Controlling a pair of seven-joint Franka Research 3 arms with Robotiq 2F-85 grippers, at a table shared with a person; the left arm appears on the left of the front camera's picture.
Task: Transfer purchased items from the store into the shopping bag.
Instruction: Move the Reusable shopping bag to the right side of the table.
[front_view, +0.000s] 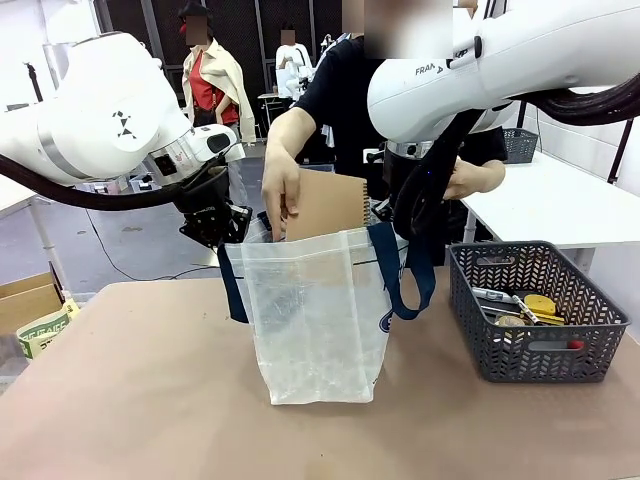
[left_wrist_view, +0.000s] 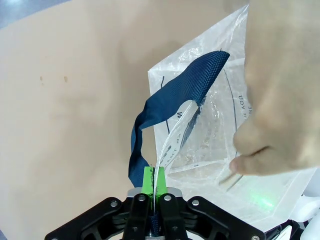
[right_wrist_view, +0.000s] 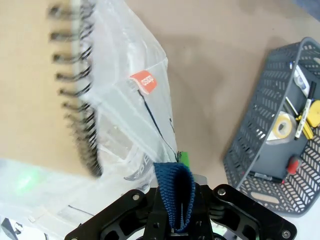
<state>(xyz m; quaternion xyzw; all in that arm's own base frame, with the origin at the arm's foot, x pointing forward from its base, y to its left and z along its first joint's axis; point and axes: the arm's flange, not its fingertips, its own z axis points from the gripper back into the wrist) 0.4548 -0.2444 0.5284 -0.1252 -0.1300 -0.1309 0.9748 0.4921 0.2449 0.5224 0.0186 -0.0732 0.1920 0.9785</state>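
Shopping bag (front_view: 318, 320): upright on table (front_view: 130, 400).
Left gripper (left_wrist_view: 152, 184): clamped on navy strap (left_wrist_view: 175, 95).
Right gripper (right_wrist_view: 176, 176): clamped on other strap (right_wrist_view: 173, 192).
Spiral notebook (front_view: 325, 205): brown, in person's hand (front_view: 280, 185), just entering bag mouth.

Between the fingers of the left gripper (left_wrist_view: 153, 181) and right gripper (right_wrist_view: 176, 172), a person's hand (front_view: 280, 190) and brown spiral notebook (front_view: 328, 205) fill the shopping bag (front_view: 315, 320) mouth. Outside the right fingers stands a grey basket (front_view: 520, 355); beneath the left fingers, the table (front_view: 140, 400) lies open.
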